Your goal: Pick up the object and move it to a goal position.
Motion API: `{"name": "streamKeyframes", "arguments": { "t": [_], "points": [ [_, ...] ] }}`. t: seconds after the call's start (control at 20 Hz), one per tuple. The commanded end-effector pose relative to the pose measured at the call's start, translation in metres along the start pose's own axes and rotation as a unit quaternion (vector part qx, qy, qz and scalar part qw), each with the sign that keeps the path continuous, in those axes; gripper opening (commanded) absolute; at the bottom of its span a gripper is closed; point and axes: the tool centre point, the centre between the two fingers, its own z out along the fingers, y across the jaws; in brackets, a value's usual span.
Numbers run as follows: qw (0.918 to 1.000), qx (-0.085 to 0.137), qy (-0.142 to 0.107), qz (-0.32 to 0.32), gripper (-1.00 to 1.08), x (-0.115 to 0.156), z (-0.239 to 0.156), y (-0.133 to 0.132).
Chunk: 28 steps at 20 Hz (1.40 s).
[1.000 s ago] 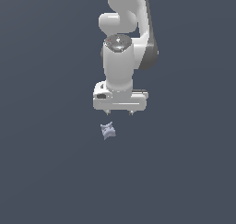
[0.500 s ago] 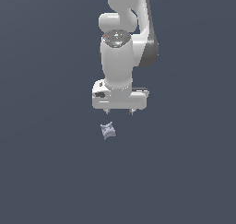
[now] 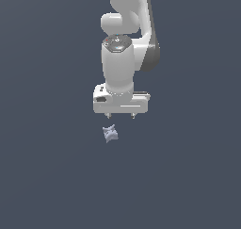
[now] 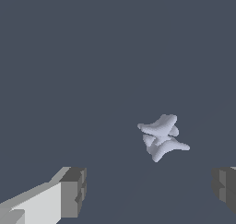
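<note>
Approach phase of a pick-and-move task, seen from the exterior and wrist views. The tool (image 3: 121, 115) hangs from the white arm (image 3: 126, 39) with its fingers pointing down at the dark grey counter (image 3: 52, 176). Its jaws stand wide apart and hold nothing: in the wrist view the two dark finger pads (image 4: 73, 191) sit at opposite edges of the frame with bare counter between them.

The object (image 3: 110, 134), a small pale bluish-grey lump with jagged lobes, lies on the counter below the tool and apart from it, with clear space between the fingertips and the object. In the exterior view it sits roughly under one fingertip, not under the midpoint of the tool. In the wrist view the object (image 4: 162, 138) appears ahead of the line joining the pads and nearer to one pad than the other.

Judged from these views, the grasp has not begun; the step in hand is alignment above the object. The next move appears to call for a small sideways correction to centre the object between the pads, then a descent until the pads flank it, then closure. The irregular lobes may offer poor flat contact, so the object could twist or slip on closure. No goal marker is visible in either view.
</note>
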Motion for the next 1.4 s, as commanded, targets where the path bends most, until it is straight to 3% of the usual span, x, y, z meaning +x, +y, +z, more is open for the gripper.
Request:
{"name": "streamKeyframes", "arguments": {
  "t": [0.0, 0.35, 0.8, 1.35],
  "points": [
    [0.9999, -0.002, -0.002, -0.012, 1.00, 0.000, 0.007, 0.004],
    [0.9975, -0.008, -0.011, -0.069, 1.00, 0.000, 0.038, 0.023],
    [0.9880, -0.013, -0.024, -0.152, 1.00, -0.004, 0.082, 0.048],
    [0.9828, -0.013, -0.030, -0.182, 1.00, -0.006, 0.099, 0.058]
  ]
}}
